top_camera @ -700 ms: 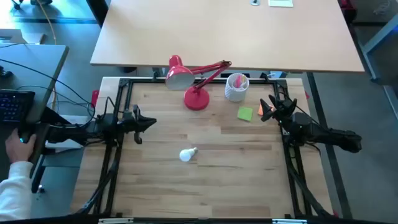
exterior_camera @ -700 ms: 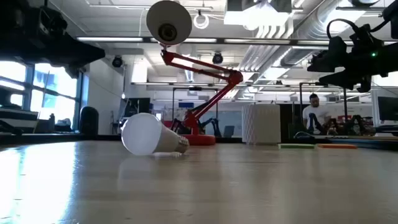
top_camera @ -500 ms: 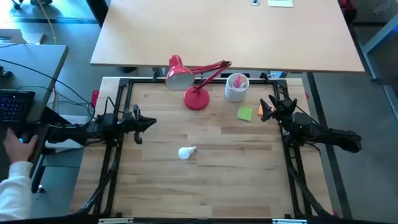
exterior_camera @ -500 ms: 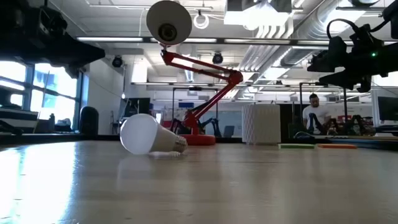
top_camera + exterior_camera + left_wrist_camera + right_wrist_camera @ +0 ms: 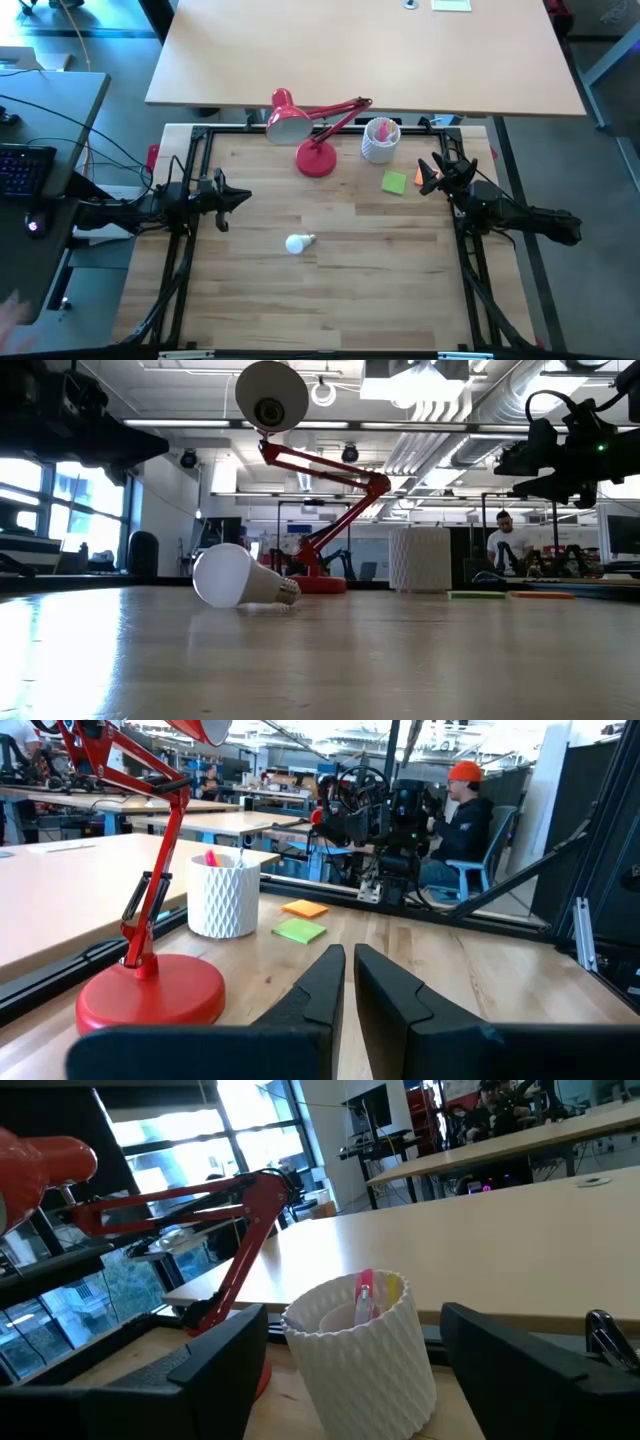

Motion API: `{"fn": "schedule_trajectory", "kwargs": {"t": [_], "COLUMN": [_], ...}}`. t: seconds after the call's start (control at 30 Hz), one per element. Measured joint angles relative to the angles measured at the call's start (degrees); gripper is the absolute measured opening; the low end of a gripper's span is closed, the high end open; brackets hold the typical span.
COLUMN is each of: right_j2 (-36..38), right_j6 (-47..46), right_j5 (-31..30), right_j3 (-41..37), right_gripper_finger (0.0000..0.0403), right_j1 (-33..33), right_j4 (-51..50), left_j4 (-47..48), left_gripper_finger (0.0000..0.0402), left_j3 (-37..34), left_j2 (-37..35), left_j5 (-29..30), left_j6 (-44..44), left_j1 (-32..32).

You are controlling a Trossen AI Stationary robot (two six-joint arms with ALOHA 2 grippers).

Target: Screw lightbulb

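The lightbulb [image 5: 298,243] has rolled slightly leftward and lies on its side mid-table, untouched. Left gripper [image 5: 243,198] waits pinched closed at the left edge, right gripper [image 5: 427,172] spread wide at the right edge; pickup hasn't begun.

Pale wooden table [image 5: 380,280] in a black frame, ringed by grey floor [image 5: 600,180]. At 12 o'clock, a large tan desk [image 5: 360,50]; at 9 o'clock, a grey desk with a keyboard [image 5: 22,170]. Beyond, seen level: bright windows [image 5: 40,525] at 9 o'clock, ceiling ducts [image 5: 470,420] and strip lights [image 5: 420,385] at 12 o'clock. Seated person [image 5: 465,815] in an orange cap.
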State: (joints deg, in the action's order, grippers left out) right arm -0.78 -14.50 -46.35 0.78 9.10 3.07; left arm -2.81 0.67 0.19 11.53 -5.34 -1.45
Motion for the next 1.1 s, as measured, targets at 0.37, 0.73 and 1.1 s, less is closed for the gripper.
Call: {"fn": "schedule_trajectory", "kwargs": {"t": [0.37, 0.73, 1.1], "right_j2": [0.0, 0.0, 0.0], "right_j6": [0.0, 0.0, 0.0], "right_j5": [0.0, 0.0, 0.0], "right_j3": [0.0, 0.0, 0.0], "right_gripper_finger": [0.0295, 0.0295, 0.0295], "right_j1": [0.0, 0.0, 0.0], "right_j4": [0.0, 0.0, 0.0], "left_j4": [0.0, -1.0, -16.7], "left_gripper_finger": [0.0021, 0.0021, 0.0021], "left_j3": [0.0, 0.0, 1.7], "left_j2": [0.0, 0.0, 6.6], "left_j5": [0.0, 0.0, 3.0], "left_j6": [0.0, -2.1, -0.1], "left_j1": [0.0, 0.0, -1.5]}}
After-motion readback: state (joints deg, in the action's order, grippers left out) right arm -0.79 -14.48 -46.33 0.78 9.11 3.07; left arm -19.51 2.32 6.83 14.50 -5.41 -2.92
